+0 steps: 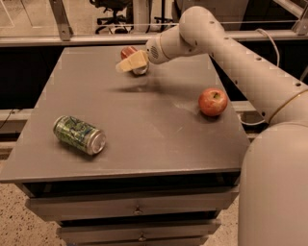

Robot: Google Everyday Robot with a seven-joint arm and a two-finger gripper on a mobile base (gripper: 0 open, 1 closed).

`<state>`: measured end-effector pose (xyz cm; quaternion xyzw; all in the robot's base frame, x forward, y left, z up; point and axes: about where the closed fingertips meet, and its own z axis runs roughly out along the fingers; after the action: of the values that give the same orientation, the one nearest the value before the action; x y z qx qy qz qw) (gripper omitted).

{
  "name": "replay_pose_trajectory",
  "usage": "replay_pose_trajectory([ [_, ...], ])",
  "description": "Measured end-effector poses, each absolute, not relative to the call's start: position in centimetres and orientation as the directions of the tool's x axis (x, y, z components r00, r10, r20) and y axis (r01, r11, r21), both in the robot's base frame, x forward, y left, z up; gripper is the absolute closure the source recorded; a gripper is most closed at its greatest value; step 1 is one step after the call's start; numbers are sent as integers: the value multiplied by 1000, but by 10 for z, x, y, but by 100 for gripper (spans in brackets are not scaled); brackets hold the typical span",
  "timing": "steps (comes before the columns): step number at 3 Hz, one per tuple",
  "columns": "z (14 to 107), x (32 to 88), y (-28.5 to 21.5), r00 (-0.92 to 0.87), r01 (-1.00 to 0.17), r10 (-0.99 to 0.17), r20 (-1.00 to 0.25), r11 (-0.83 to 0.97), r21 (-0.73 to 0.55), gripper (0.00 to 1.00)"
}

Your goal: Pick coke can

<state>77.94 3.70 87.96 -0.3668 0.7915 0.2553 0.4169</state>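
Coke can (pixel 128 51), green can (pixel 79 135), apple (pixel 213 102) — one each; end effector (pixel 131 63) at coke can.

The gripper (pixel 129 64) hangs over the red-orange aluminium coke can (pixel 128 51) at the far edge of the grey table (pixel 144 153). The round red apple (pixel 213 102) obstructs the right side and the green patterned can (pixel 79 135) the front-left. The surface between them is open.

counter: grey-brown flat top (pixel 144 129), soft sheen in the middle
drawers (pixel 137 206): stacked under it, tiny knobs
floor (pixel 19 221): pale speckled stuff, bottom left
back: metal rail (pixel 48 39), office chair (pixel 109 8) behind it
light: warm, kinda dim
claw (pixel 131 63): over the counter's far edge
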Motion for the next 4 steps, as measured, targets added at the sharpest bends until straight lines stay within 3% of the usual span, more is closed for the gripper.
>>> replay_pose_trajectory([
  [2,855,793,38,-427,-737,-383,-819,672,70,48],
  [4,888,794,28,-387,-740,-376,-842,671,40,94],
])
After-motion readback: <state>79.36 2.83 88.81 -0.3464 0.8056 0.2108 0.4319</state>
